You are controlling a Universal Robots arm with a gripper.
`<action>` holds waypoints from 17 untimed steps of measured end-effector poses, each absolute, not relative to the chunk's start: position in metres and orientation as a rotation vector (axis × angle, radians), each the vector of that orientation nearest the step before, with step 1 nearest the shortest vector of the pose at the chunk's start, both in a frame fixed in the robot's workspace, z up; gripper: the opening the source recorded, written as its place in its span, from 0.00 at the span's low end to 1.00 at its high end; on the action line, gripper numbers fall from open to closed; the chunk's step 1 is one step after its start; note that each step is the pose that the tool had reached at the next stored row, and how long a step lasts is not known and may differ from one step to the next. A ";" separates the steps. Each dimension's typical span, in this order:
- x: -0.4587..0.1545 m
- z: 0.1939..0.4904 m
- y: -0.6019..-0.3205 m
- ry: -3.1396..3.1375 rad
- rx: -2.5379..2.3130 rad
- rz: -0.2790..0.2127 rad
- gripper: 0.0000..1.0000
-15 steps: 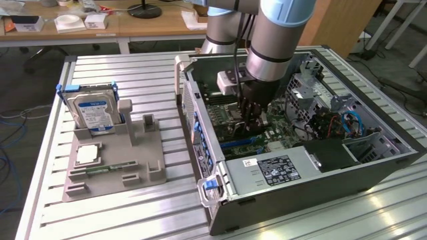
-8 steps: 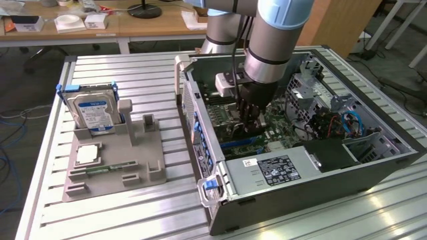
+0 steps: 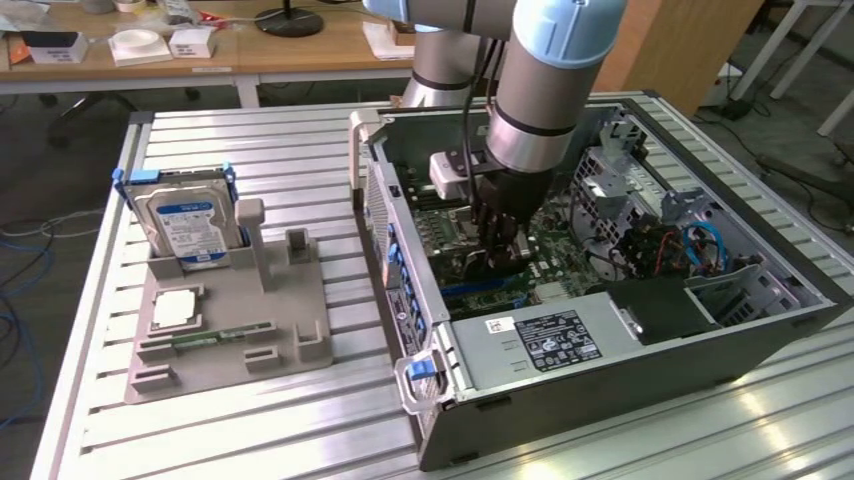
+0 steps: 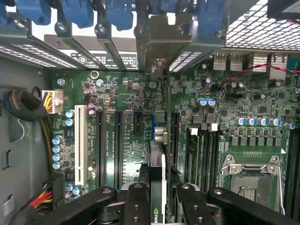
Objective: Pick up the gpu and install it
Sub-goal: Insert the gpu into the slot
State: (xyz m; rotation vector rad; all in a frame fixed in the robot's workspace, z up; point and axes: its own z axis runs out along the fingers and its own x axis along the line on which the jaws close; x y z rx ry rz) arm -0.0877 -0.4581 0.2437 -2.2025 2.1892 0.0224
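Gpu (image 4: 157,176), edge-on, clenched between the fingers of the claw (image 4: 159,204). Its long axis runs away from the claw toward the rear bracket row and parallel to the expansion slots (image 4: 118,145) of the motherboard (image 4: 117,93) below. Whether it is seated cannot be told. All lie inside the computer case (image 3: 601,370), on the counter (image 3: 267,430), to the exterior view's right of the parts tray (image 3: 287,300).

Slatted metal table (image 3: 240,440) with grey parts holder (image 3: 287,315) beside open computer case (image 3: 614,395)
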 end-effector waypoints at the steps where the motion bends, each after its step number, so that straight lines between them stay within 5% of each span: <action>1: -0.088 0.244 -0.458 2.189 -2.202 0.022 0.27; 17: -0.090 0.239 -0.458 2.189 -2.202 0.022 0.27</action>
